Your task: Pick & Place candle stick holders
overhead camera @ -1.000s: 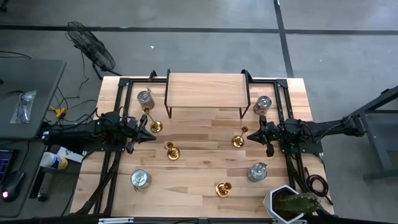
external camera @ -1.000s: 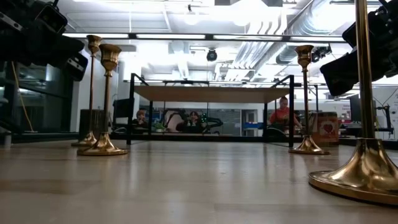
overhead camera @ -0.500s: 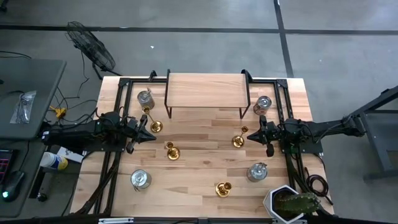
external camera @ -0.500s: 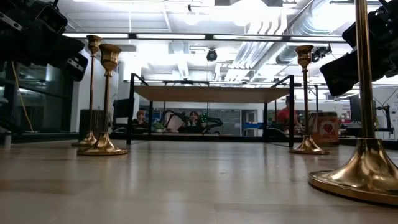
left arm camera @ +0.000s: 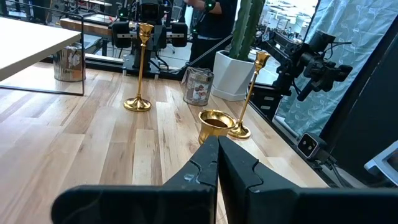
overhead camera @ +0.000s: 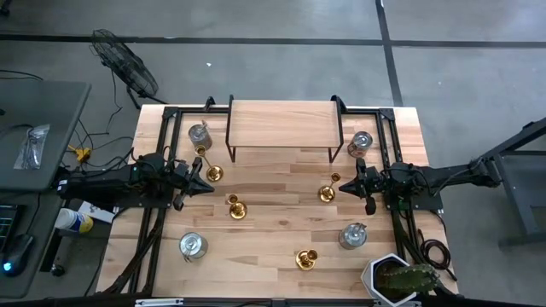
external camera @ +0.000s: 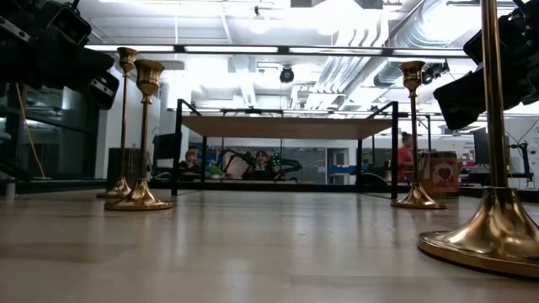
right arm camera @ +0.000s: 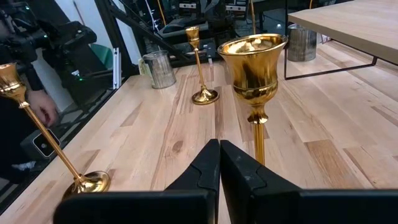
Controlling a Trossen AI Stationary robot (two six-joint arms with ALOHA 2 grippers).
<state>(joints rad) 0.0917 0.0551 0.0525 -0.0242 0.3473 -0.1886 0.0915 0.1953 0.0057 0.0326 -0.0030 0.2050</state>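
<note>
Four candle stick holders stand upright on the table (overhead camera: 273, 222), stems vertical, none held. Going left to right in the high view: the left gripper (overhead camera: 205, 183), clenched on nothing, hangs at the table's nine o'clock side; one holder (overhead camera: 211, 170) stands just beside its tip toward twelve o'clock, and a second holder (overhead camera: 236, 207) lies near it toward four o'clock. A third holder (overhead camera: 305, 257) stands toward six o'clock, well apart from both arms. The fourth holder (overhead camera: 328, 193) sits just at about nine o'clock of the right gripper (overhead camera: 345, 186), also clamped empty, so that arm is nearest it. No writing or brand can be read anywhere.
</note>
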